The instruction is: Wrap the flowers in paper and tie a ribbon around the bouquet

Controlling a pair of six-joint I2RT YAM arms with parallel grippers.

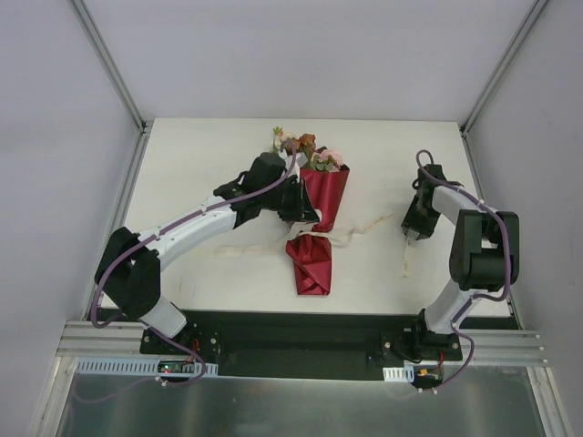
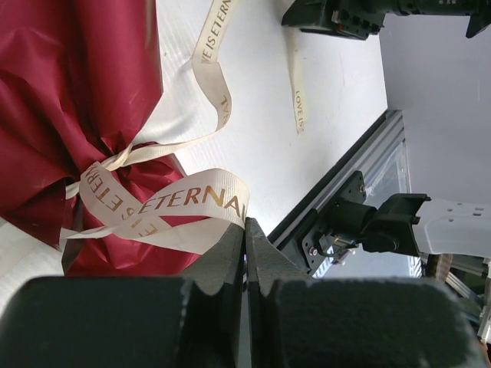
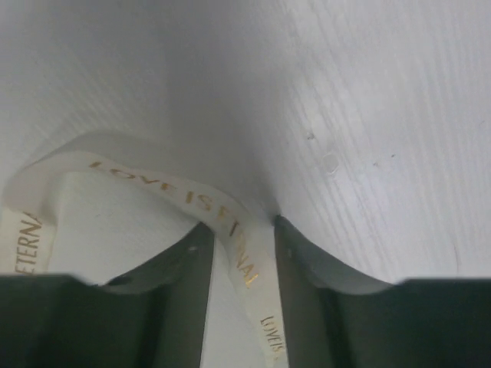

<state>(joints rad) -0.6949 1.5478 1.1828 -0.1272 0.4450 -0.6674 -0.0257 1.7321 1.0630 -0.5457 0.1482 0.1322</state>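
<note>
The bouquet lies mid-table, its flowers (image 1: 305, 146) sticking out of the far end of the dark red paper (image 1: 325, 196) (image 2: 69, 77). The cream ribbon (image 1: 364, 225) (image 2: 153, 203) circles the paper's pinched waist. One tail trails right across the table. My left gripper (image 1: 305, 216) (image 2: 246, 222) sits beside the waist, shut on the ribbon, whose printed loop ends at its fingertips. My right gripper (image 1: 414, 235) (image 3: 242, 226) points down at the table on the right. It is open, and the ribbon tail (image 3: 153, 180) runs loosely between its fingers.
The white table (image 1: 200, 164) is bounded by white walls at the back and sides. A metal frame rail (image 1: 301, 350) (image 2: 360, 153) runs along the near edge, where both arm bases are bolted. The right arm (image 2: 337, 15) shows at the top of the left wrist view.
</note>
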